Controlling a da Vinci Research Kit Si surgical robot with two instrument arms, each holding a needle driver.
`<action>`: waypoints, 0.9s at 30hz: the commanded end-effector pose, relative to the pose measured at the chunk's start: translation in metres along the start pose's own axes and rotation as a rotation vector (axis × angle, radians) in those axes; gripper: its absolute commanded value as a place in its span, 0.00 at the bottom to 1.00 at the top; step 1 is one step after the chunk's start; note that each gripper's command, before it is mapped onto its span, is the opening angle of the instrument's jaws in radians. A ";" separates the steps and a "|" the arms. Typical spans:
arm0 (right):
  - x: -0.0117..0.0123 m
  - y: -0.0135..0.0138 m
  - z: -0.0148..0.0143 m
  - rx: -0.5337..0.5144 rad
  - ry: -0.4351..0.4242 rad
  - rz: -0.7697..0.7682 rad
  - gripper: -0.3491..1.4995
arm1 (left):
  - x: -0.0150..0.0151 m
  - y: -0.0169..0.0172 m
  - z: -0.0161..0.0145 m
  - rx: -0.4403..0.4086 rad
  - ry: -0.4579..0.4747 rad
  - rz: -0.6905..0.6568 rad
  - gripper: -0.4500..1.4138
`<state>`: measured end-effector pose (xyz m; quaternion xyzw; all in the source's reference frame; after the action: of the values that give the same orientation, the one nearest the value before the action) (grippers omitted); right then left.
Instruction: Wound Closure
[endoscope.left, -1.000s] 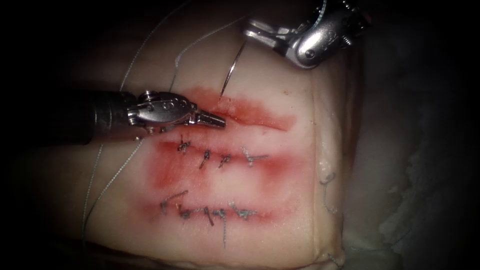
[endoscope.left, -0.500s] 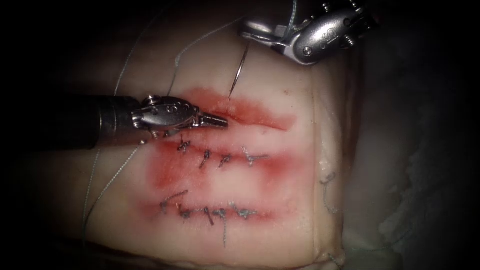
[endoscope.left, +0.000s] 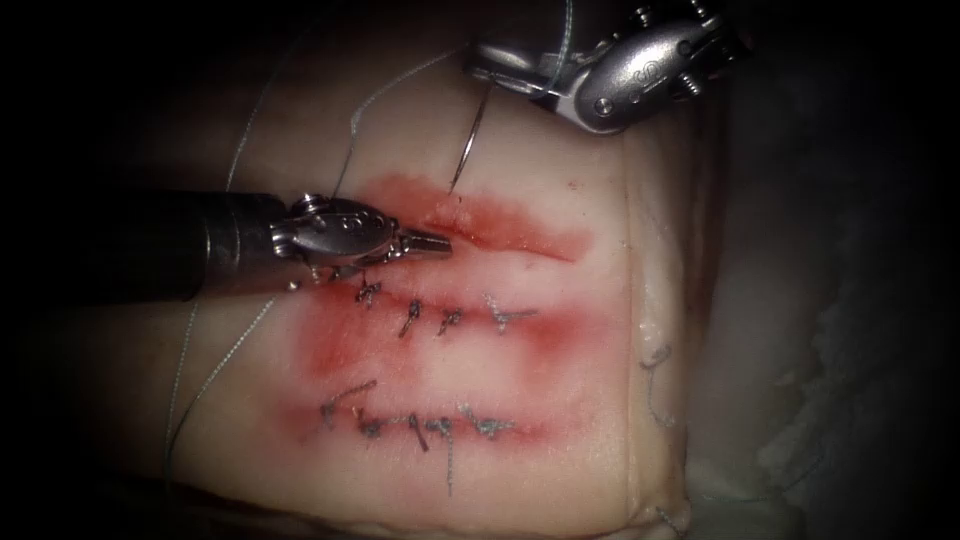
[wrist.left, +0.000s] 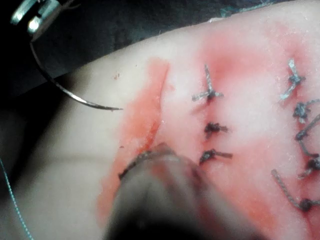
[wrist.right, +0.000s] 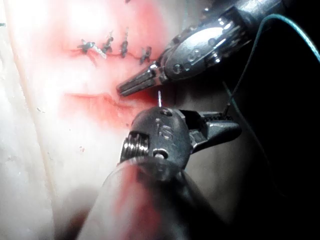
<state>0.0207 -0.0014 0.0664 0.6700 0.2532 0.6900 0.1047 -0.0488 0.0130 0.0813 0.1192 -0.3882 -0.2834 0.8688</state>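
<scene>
**Needle held clear of tissue, tip poised above open cut**

Left tool (endoscope.left: 425, 242): jaws together, clamped on nothing; tip resting at the left end of the unsutured cut (endoscope.left: 500, 232), amid red fluid (endoscope.left: 520, 228); two sutured rows (endoscope.left: 440, 318) just below these jaws in the endoscope view. Loose thread (endoscope.left: 215, 370) trailing behind and below the shaft, toward the tissue's left edge.

Needle (endoscope.left: 470, 140): hanging from the right tool, above and slightly right of the left jaws' tip; point just short of the tissue (endoscope.left: 600, 330), beside the cut's upper margin; not in the tissue. Seen likewise in the left wrist view (wrist.left: 65, 90): curve free, point in air.

Right tool (endoscope.left: 505, 68): jaws clamped on the needle near its thread end, most of the curve left free; thread running up from these jaws.

Handling, as judgement: needle light, stiff, smooth, liable to swivel between the jaws if taken too near either end; firmest hold on the body, well back from the point, never on the point itself. Thread thin, limp, easily snagged on the finished knots. Tissue soft, yielding, slick with fluid; cut edges prone to tearing under a hard pinch.
</scene>
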 end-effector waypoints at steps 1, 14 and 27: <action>0.0002 0.0005 0.0010 -0.015 0.008 -0.008 0.00 | -0.0003 0.0002 0.0010 0.004 -0.003 0.001 0.00; 0.0006 0.0007 0.0016 -0.151 0.079 -0.205 0.00 | 0.0004 -0.0010 0.0018 0.045 0.022 0.004 0.00; 0.0008 0.0030 0.0045 -0.337 0.026 -0.360 0.00 | -0.0003 -0.0004 0.0000 0.053 0.022 -0.001 0.00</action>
<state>0.0246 -0.0029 0.0683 0.5780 0.2483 0.7010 0.3360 -0.0484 0.0124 0.0806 0.1466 -0.3842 -0.2725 0.8698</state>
